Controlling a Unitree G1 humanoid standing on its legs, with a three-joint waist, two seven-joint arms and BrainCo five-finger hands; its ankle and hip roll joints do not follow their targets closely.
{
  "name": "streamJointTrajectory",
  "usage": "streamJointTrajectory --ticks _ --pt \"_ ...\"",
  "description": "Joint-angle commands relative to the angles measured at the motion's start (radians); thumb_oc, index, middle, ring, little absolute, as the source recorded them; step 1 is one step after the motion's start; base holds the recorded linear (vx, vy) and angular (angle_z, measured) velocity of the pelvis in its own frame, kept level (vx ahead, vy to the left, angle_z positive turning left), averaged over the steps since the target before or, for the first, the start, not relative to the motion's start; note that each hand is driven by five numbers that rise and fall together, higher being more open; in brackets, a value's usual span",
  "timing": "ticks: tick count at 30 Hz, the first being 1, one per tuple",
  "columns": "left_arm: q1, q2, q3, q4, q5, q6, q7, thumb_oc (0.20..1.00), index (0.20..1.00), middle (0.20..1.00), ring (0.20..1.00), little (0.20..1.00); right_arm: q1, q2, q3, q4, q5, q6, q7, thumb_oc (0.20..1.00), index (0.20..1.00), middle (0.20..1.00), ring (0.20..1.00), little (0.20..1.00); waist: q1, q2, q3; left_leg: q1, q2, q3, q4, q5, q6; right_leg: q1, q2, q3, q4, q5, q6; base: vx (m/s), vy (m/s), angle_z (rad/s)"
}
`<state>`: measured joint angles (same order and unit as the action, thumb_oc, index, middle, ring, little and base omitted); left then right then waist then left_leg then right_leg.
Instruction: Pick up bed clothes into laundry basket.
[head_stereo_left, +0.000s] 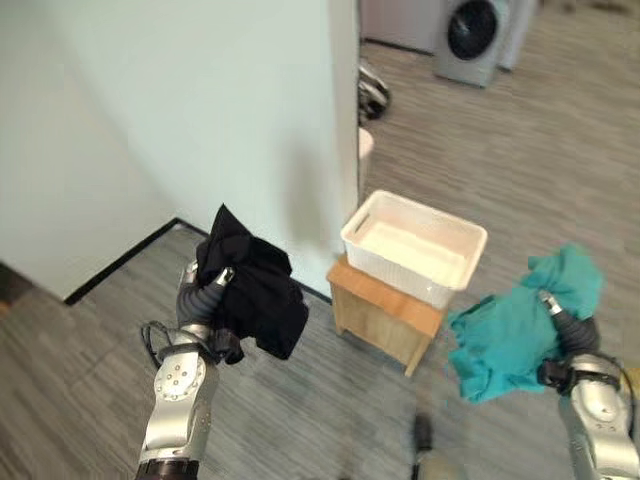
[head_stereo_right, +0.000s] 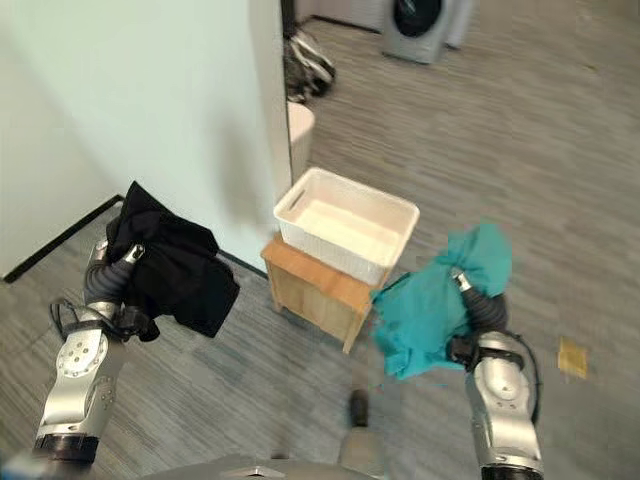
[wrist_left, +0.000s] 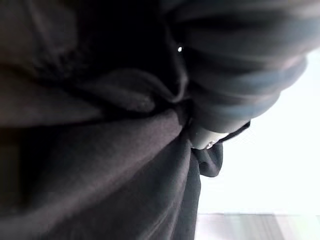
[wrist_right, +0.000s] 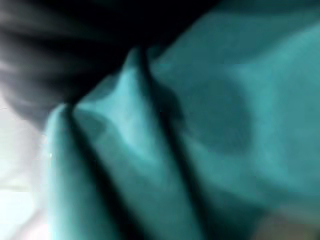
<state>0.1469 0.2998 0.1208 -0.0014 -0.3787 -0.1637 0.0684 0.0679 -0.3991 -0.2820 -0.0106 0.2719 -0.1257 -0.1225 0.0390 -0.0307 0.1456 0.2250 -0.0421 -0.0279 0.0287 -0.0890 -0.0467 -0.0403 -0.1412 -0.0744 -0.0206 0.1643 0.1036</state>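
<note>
A black garment hangs bunched from my left hand, whose fingers are curled round it, held up left of the basket; its dark folds show close in the left wrist view. A teal garment is draped over my right hand, which is shut on it to the right of the basket; teal folds show close in the right wrist view. The white laundry basket stands empty on a small wooden stool between the two hands.
A pale wall ends in a corner just behind the basket. A washing machine stands far back on the grey wood floor. Dark things lie beyond the wall's corner. A yellowish scrap lies on the floor at right.
</note>
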Motion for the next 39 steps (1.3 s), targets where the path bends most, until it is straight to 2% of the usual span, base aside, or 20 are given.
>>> streamJointTrajectory --ticks 1,3,6,8,10,13,20,21,29,34,35,39 --pt "-0.044 0.085 0.005 -0.077 -0.025 -0.068 -0.043 0.200 0.200 0.200 0.200 0.200 -0.100 -0.127 -0.022 -0.022 -0.035 -0.085 0.006 0.200 0.200 0.200 0.200 0.200 0.005 -0.016 -0.050 -0.162 0.069 0.043 -0.109 0.130 0.019 0.071 -0.044 -0.047 -0.006 -0.070 0.062 0.08 -0.090 0.30" --pt "-0.026 0.099 -0.016 -0.084 -0.037 -0.061 -0.063 0.200 0.200 0.200 0.200 0.200 -0.160 -0.264 -0.004 0.032 -0.035 -0.074 0.027 0.200 0.200 0.200 0.200 0.200 0.020 -0.022 -0.052 -0.160 0.080 0.025 -0.112 0.123 0.009 0.091 -0.034 -0.068 -0.018 -0.089 0.057 0.09 -0.082 0.29" --pt "0.001 0.122 -0.054 -0.091 -0.061 -0.059 -0.087 0.200 0.200 0.200 0.200 0.200 -0.310 -0.456 0.103 0.186 -0.021 -0.062 0.054 0.200 0.200 0.200 0.200 0.200 0.049 -0.036 -0.051 -0.164 0.086 0.002 -0.114 0.125 0.003 0.111 -0.023 -0.091 -0.035 -0.094 0.051 0.03 -0.058 0.13" --pt "0.028 0.133 -0.084 -0.092 -0.094 -0.055 -0.099 0.200 0.200 0.200 0.200 0.200 -0.448 -0.543 0.237 0.307 0.002 -0.042 0.080 0.200 0.200 0.200 0.200 0.200 0.073 -0.050 -0.053 -0.162 0.095 -0.006 -0.115 0.125 -0.001 0.125 -0.010 -0.106 -0.056 -0.094 0.046 0.06 -0.049 0.04" --pt "0.049 0.149 -0.102 -0.097 -0.125 -0.052 -0.101 0.200 0.200 0.200 0.200 0.200 -0.627 -0.589 0.367 0.480 0.028 -0.024 0.074 0.200 0.200 0.200 0.200 0.200 0.101 -0.062 -0.048 -0.170 0.102 -0.016 -0.116 0.130 -0.007 0.125 0.000 -0.116 -0.065 -0.094 0.042 0.04 -0.034 -0.04" --pt "0.062 0.165 -0.104 -0.103 -0.159 -0.048 -0.084 0.200 0.200 0.200 0.200 0.200 -0.874 -0.588 0.520 0.751 0.045 0.018 0.044 0.200 0.200 0.200 0.200 0.200 0.134 -0.070 -0.036 -0.191 0.107 -0.030 -0.116 0.139 -0.013 0.112 0.010 -0.122 -0.067 -0.094 0.038 0.00 -0.005 0.01" --pt "0.045 0.185 -0.101 -0.106 -0.176 -0.045 -0.063 0.200 0.200 0.200 0.200 0.200 -1.141 -0.535 0.663 1.046 0.041 0.054 0.015 0.200 0.200 0.200 0.200 0.200 0.165 -0.064 -0.007 -0.231 0.105 -0.046 -0.116 0.154 -0.015 0.083 0.015 -0.129 -0.067 -0.091 0.035 -0.02 0.007 0.09" --pt "0.037 0.202 -0.103 -0.107 -0.181 -0.047 -0.055 0.200 0.200 0.200 0.200 0.200 -1.233 -0.505 0.725 1.142 -0.008 0.069 0.008 0.200 0.200 0.200 0.200 0.200 0.182 -0.060 0.019 -0.265 0.101 -0.057 -0.116 0.166 -0.015 0.057 0.015 -0.135 -0.067 -0.085 0.035 -0.06 0.018 0.26" --pt "0.020 0.191 -0.115 -0.112 -0.191 -0.054 -0.024 0.200 0.200 0.200 0.200 0.200 -1.296 -0.445 0.777 1.230 -0.044 0.081 0.008 0.200 0.200 0.200 0.200 0.200 0.216 -0.031 0.090 -0.377 0.080 -0.093 -0.108 0.194 -0.014 -0.039 0.012 -0.150 -0.067 -0.066 0.035 -0.08 0.041 0.10" --pt "-0.013 0.185 -0.147 -0.106 -0.195 -0.053 -0.012 0.200 0.200 0.200 0.200 0.200 -1.302 -0.370 0.780 1.277 -0.062 0.101 0.004 0.200 0.200 0.200 0.200 0.200 0.224 -0.015 0.127 -0.423 0.072 -0.098 -0.106 0.203 -0.009 -0.090 0.012 -0.139 -0.067 -0.053 0.033 -0.05 0.043 0.06" --pt "-0.018 0.185 -0.150 -0.104 -0.197 -0.052 -0.010 0.200 0.200 0.200 0.200 0.200 -1.309 -0.355 0.787 1.308 -0.075 0.113 0.010 1.000 1.000 1.000 1.000 1.000 0.226 -0.011 0.134 -0.429 0.071 -0.096 -0.106 0.205 -0.008 -0.097 0.012 -0.137 -0.067 -0.051 0.033 -0.03 0.029 -0.09" --pt "-0.033 0.189 -0.154 -0.108 -0.195 -0.045 -0.015 0.200 0.200 0.200 0.200 0.200 -1.308 -0.349 0.778 1.411 -0.098 0.149 0.040 1.000 1.000 1.000 1.000 1.000 0.239 0.008 0.143 -0.449 0.063 -0.097 -0.109 0.210 -0.007 -0.121 0.006 -0.132 -0.067 -0.047 0.038 -0.01 0.039 0.00"
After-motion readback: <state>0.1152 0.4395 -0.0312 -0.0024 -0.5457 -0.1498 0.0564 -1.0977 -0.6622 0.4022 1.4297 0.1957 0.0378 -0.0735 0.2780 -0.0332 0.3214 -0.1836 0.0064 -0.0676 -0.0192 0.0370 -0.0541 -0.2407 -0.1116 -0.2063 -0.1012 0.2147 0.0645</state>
